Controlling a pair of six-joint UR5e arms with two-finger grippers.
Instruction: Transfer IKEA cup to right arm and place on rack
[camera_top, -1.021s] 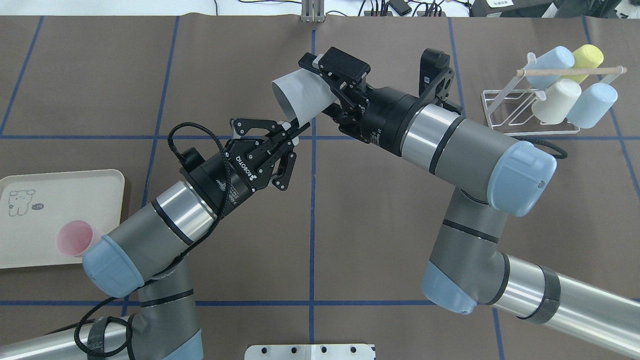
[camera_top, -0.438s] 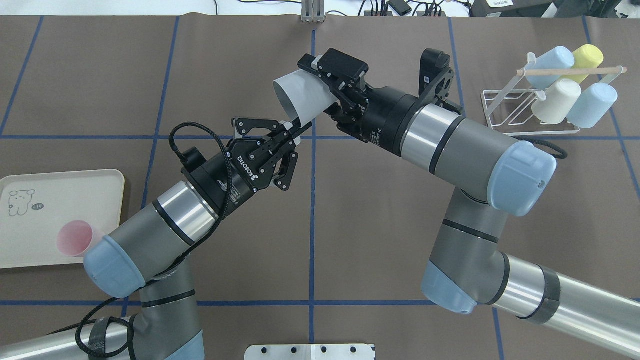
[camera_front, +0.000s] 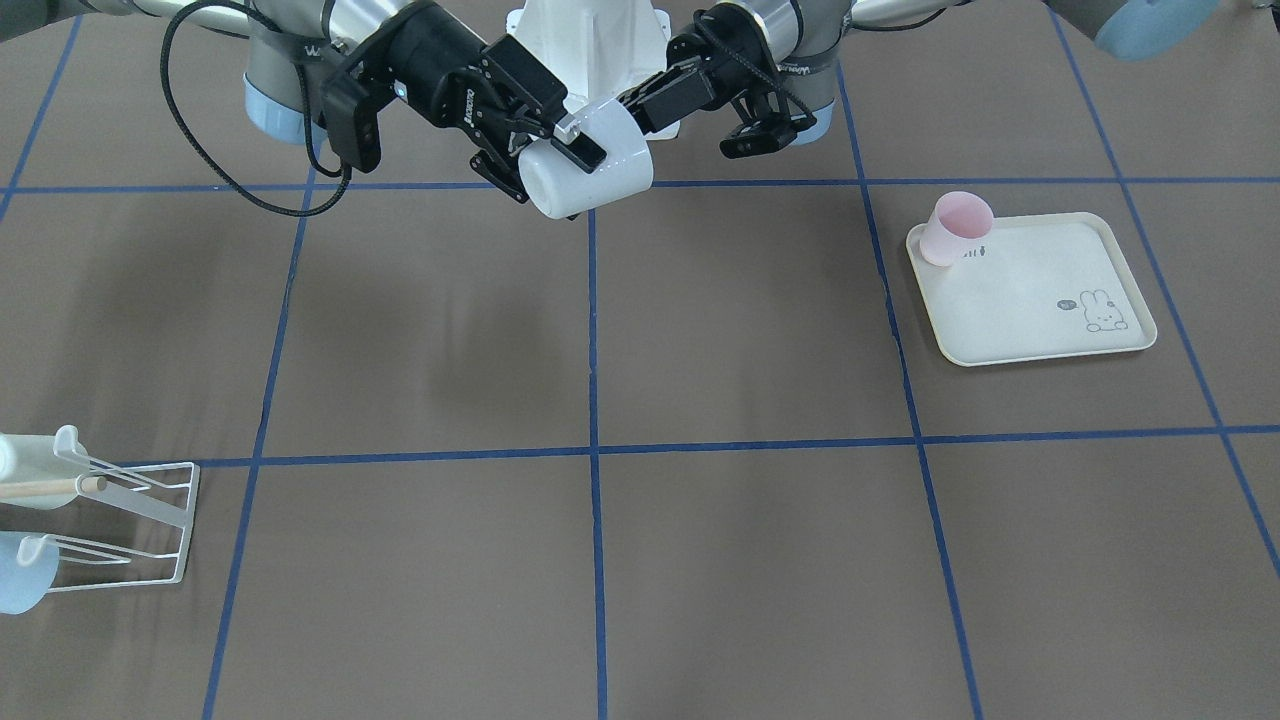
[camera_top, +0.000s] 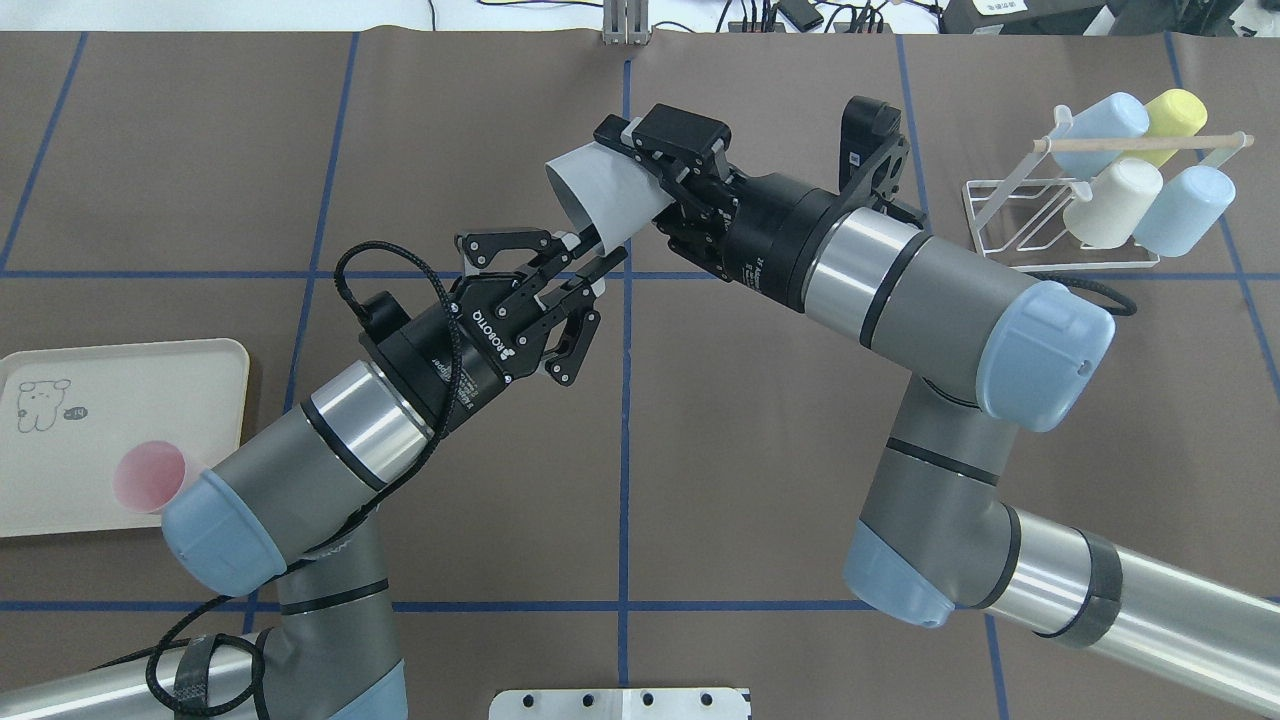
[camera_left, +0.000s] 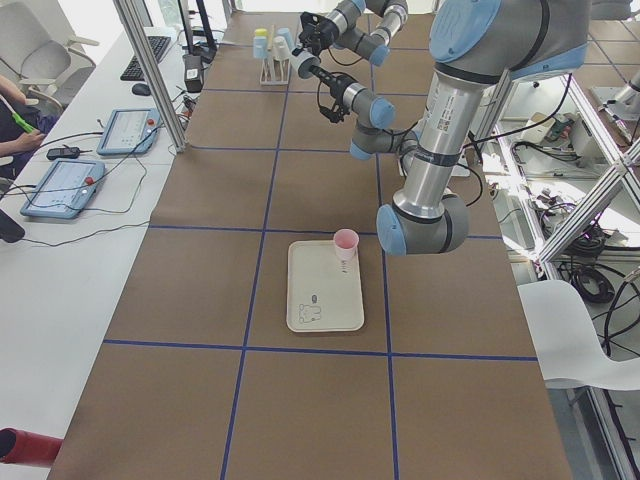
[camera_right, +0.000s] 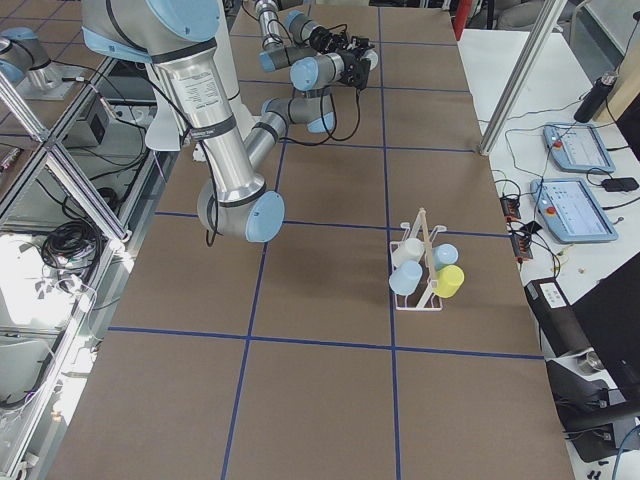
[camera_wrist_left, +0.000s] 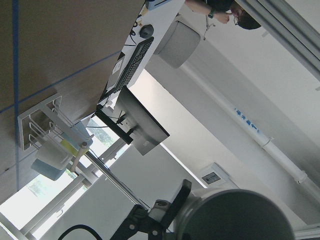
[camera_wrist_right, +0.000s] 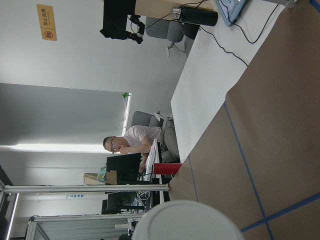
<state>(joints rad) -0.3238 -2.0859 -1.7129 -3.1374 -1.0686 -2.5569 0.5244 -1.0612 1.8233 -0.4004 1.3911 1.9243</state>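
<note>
The IKEA cup (camera_top: 600, 192) is white and smooth, with plain sides and no handle. One end is wider than the other. It lies on its side up in the air, well away from the rack (camera_top: 1005, 222), over the middle of the worktop (camera_top: 740, 450).

The right gripper (camera_top: 632, 178) has the cup. Its jaws are closed on it, with one finger lying along the top of the cup. The left gripper (camera_top: 592, 252) is on the side of the cup away from the rack. Its jaws are spread apart and grip nothing. Their tips are just beside the cup's edge, and it is hard to see if one tip touches it.

The rack is low, made of white wire, with a thin wooden rod (camera_top: 1140, 143) across the top. On it sit a cream cup (camera_top: 1112, 205), a yellow cup (camera_top: 1176, 113), a pale blue cup (camera_top: 1105, 118) and a second blue cup (camera_top: 1185, 210). At the end of the worktop far from the rack is a cream tray (camera_top: 120, 400) with a little animal drawing. A pink cup (camera_top: 148, 478) stands at its edge.

From above, the right gripper's lower finger is hidden under the cup, and the left arm's blue cap covers part of the pink cup. In the view from across the worktop, the rack is cut off by the picture's edge. Each wrist camera shows just a round bit at the bottom edge, which looks like the cup. In both side views the cup is far off and too small to make out well.
</note>
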